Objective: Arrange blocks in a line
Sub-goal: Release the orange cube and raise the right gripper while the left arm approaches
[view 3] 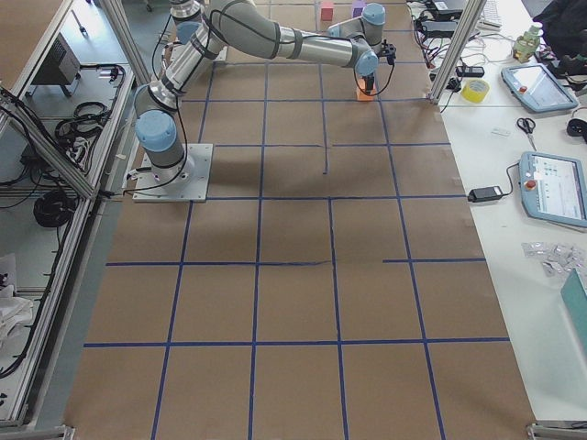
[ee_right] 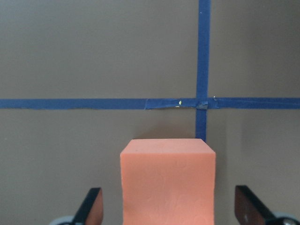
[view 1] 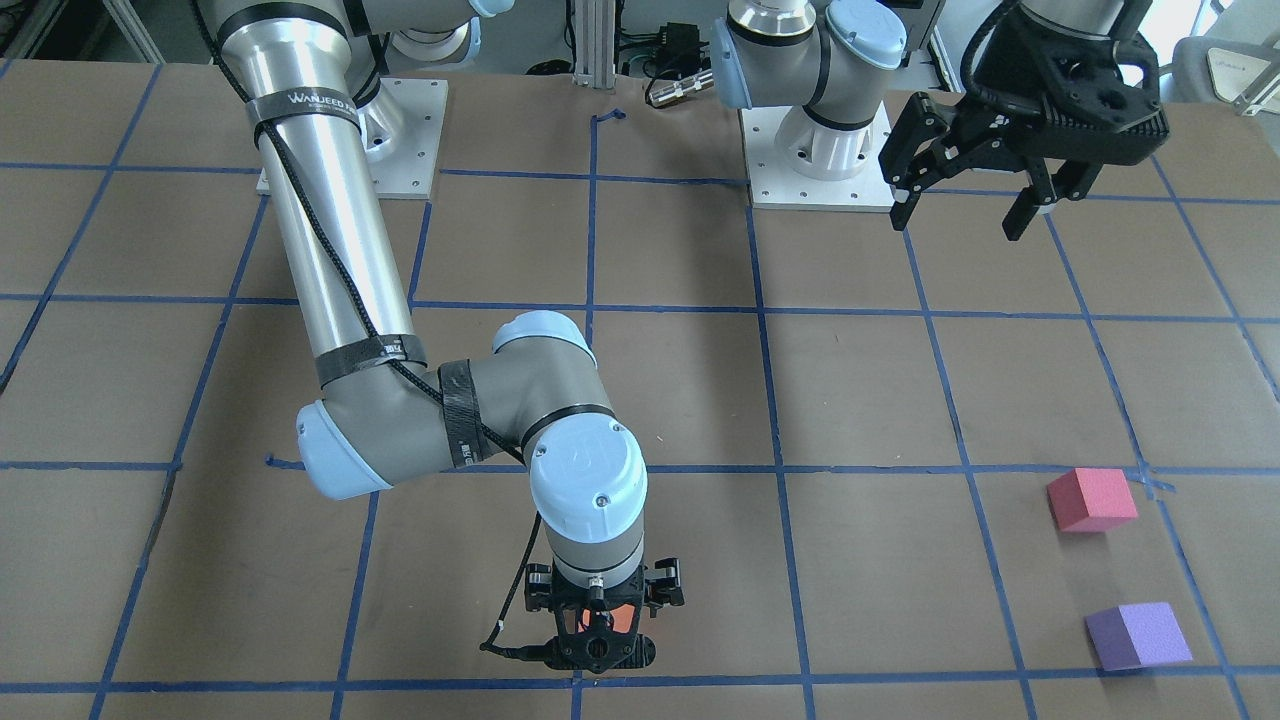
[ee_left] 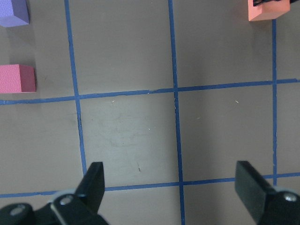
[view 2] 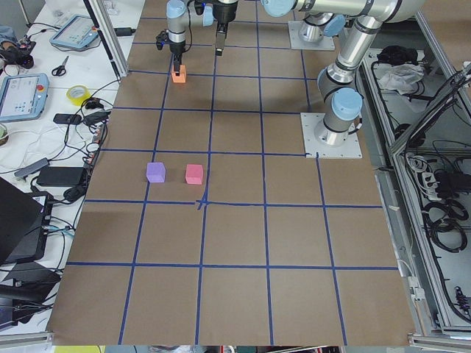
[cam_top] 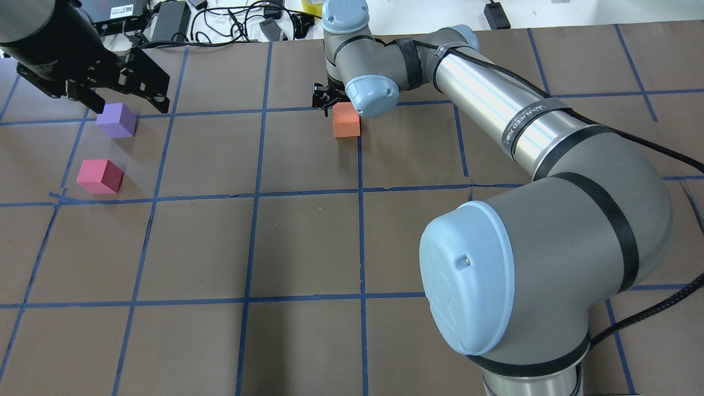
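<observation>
The orange block [ee_right: 168, 183] stands on the brown table beside a blue tape crossing, and also shows in the overhead view [cam_top: 346, 120]. My right gripper [ee_right: 168, 206] is open and straddles it, with a gap between each finger and the block. It also shows in the front view [view 1: 600, 640]. The pinkish-red block [cam_top: 99, 176] and the purple block [cam_top: 116, 120] sit side by side far off at the table's left end. My left gripper [cam_top: 131, 104] is open and empty, held high above the table. The left wrist view [ee_left: 171, 183] shows bare table between its fingers.
Blue tape lines [cam_top: 360, 220] divide the brown table [cam_top: 220, 247] into squares. Cables and boxes [cam_top: 176, 16] lie past the far edge. The right arm [cam_top: 528, 126] stretches across the table's right half. Tablets, tape and scissors lie on a side bench [view 3: 541, 119].
</observation>
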`<state>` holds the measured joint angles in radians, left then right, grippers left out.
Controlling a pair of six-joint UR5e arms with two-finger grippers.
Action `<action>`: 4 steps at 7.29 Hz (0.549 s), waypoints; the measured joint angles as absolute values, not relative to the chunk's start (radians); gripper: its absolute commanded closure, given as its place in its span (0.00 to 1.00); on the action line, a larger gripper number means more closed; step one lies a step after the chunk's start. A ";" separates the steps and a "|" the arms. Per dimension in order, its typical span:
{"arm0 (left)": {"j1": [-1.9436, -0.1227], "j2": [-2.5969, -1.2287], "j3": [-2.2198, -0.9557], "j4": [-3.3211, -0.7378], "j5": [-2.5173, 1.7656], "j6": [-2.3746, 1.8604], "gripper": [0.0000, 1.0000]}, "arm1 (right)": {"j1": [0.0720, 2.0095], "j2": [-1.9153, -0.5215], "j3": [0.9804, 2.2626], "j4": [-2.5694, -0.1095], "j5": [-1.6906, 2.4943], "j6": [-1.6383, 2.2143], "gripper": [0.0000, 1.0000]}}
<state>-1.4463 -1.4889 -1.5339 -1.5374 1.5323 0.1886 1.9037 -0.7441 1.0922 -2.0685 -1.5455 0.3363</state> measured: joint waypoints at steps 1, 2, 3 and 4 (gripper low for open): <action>-1.428 -1.493 -1.537 -1.495 1.524 0.229 0.00 | 1.902 -0.782 1.092 -2.040 -1.523 0.355 0.00; -1.412 -1.497 -1.548 -1.466 1.496 0.254 0.00 | 1.894 -0.833 1.093 -1.987 -1.509 0.367 0.00; -1.404 -1.506 -1.571 -1.456 1.456 0.227 0.00 | 1.873 -0.894 1.096 -1.923 -1.503 0.369 0.00; -1.403 -1.526 -1.590 -1.437 1.435 0.157 0.00 | 1.838 -0.953 1.101 -1.862 -1.498 0.356 0.00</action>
<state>-1.4033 -1.5265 -1.5899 -1.4369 1.4351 0.1574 1.8381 -0.9535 1.1006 -1.8618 -1.4977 0.3563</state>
